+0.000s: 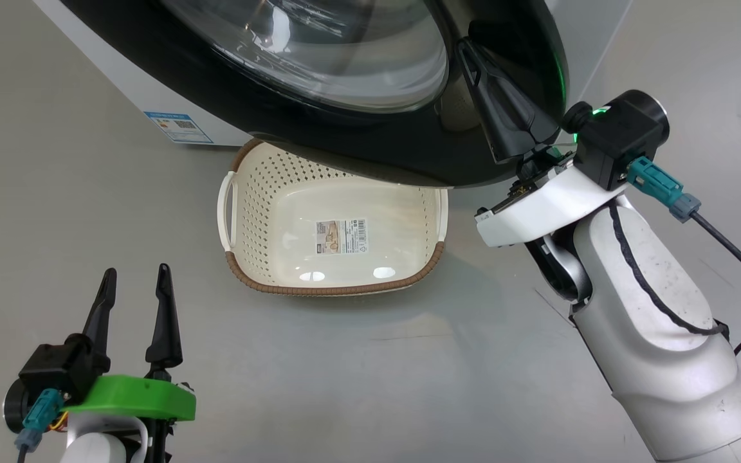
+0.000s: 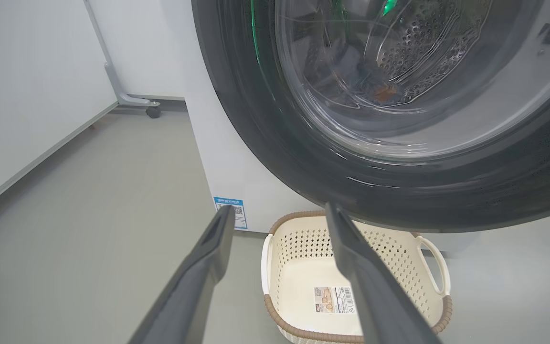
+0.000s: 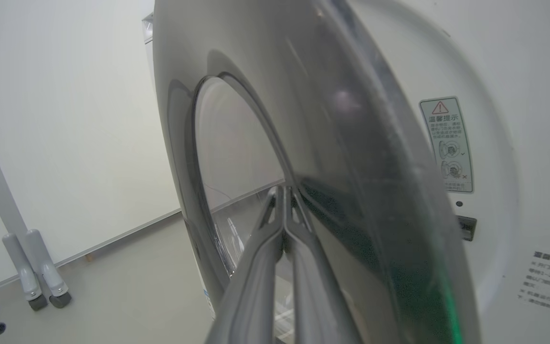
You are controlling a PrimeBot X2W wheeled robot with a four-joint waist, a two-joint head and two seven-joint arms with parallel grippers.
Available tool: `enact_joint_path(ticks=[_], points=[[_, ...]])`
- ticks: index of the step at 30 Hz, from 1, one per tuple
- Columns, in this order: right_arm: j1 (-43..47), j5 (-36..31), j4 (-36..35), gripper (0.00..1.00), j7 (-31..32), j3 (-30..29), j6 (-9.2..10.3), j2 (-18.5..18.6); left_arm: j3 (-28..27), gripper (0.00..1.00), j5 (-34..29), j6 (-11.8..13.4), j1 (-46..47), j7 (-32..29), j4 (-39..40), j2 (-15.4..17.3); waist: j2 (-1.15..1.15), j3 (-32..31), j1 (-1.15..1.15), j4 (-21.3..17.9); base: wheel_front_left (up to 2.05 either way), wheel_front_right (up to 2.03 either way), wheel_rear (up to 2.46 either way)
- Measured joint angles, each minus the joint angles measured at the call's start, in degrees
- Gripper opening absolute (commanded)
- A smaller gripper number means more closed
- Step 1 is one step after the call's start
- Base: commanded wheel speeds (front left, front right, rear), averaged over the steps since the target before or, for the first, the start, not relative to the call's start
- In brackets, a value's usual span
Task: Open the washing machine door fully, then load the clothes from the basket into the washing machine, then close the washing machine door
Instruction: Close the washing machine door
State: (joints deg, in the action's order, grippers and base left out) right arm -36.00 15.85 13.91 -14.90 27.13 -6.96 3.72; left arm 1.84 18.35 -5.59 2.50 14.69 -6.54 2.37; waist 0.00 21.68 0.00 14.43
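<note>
Closing the door: you appear to be at the last step, judging by the bare basket and the cloth behind the glass.
Washing machine door (image 1: pixel 345 145): it stands ajar, swung out over the far end of the basket; in the right wrist view a gap separates its free edge from the white front panel.
Right gripper (image 3: pixel 284 192): its two fingers are pressed together with nothing between them, and their tips lie against the door's glossy outer face, beside the window.
Left gripper (image 1: pixel 137 271): it is spread wide and holds nothing, low at your left, well apart from the door.
Basket (image 1: pixel 332 289): it sits on the floor just before the washing machine (image 2: pixel 237 157), with only its barcode sticker (image 1: pixel 341 236) inside.
Clothes (image 2: pixel 375 91): a blue and orange-brown patch shows through the glass, low in the steel drum (image 2: pixel 428 48).
Handling: expect a rigid, fairly heavy hinged panel that swings as one piece; its polished surface looks slippery, so your fingertips may slide.
Where to press: choose the black ring near the free edge, far from the hinge, rather than the bulging glass.
Risk: the latch may need a firm final push to catch.
</note>
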Motion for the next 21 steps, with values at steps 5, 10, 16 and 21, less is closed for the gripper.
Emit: enact_joint_path(ticks=[5,10,16,21], points=[[-1.9,-1.1,0.3,0.00,0.0,-1.2,-0.03,0.0,-0.1,1.00,0.5,0.0,0.3,0.0,0.1,0.0,0.00,1.7,0.00,0.1,0.00,0.00,0.00],[-3.8,-2.2,0.6,0.00,0.0,-2.1,-0.04,0.4,0.2,1.00,0.9,0.0,1.4,0.0,0.4,-0.1,0.00,3.1,-0.01,0.1,0.00,0.00,0.00],[-6.3,-3.6,1.1,0.00,0.0,-3.0,-0.05,2.0,2.0,1.00,1.9,0.0,2.7,0.0,1.5,-0.2,0.00,4.7,0.00,0.6,0.00,0.00,0.00],[-8.8,-5.1,1.7,0.00,0.0,-3.2,-0.05,3.7,2.9,1.00,2.3,0.0,3.4,0.0,2.3,-0.4,0.00,5.5,-0.01,1.7,0.00,0.00,0.00]])
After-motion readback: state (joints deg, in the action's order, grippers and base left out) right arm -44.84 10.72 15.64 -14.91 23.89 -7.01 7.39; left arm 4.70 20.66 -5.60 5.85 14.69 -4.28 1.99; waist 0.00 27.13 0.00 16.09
